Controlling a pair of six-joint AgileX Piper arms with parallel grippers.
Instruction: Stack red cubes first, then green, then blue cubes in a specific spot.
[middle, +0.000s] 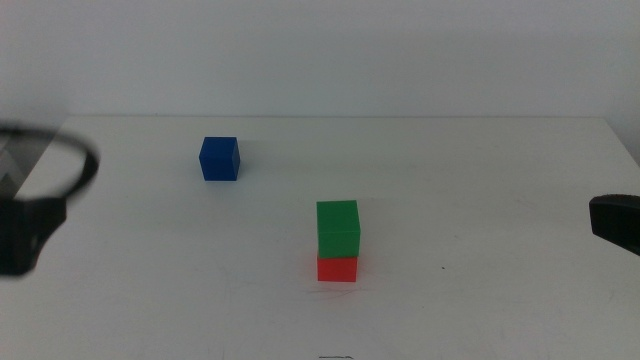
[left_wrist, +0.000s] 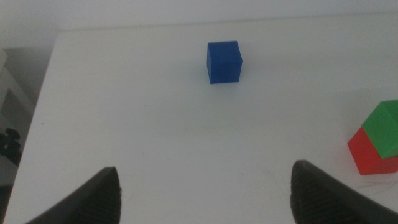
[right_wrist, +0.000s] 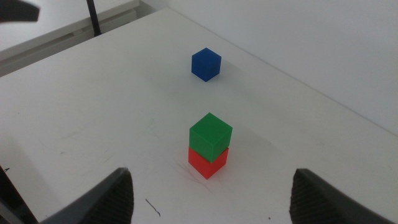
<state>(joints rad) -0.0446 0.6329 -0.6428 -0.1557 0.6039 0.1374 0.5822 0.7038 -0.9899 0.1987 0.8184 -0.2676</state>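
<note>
The green cube (middle: 338, 229) sits squarely on top of the red cube (middle: 338, 268), forming a two-high stack on the white table (middle: 480, 180), toward the near middle of the surface. Both are solid blocks with plain matte faces and sharp edges; the green one hides the red cube's top face, and from the middle view only a low strip of red shows. The blue cube (middle: 219, 158) stands alone on the bare tabletop, well apart from the stack, farther back and to the left. It has the same matte finish and the same size.

The left gripper (left_wrist: 205, 199) hovers above the table, its two dark jaws spread wide with nothing between them; the blue cube lies ahead of it. The right gripper (right_wrist: 211, 196) is likewise spread wide and empty, facing the stack. In the middle view both arms appear only as dark, blurred shapes cut off at the picture's side edges. Faint thin marks on the tabletop near the stack are too small to make out.
</note>
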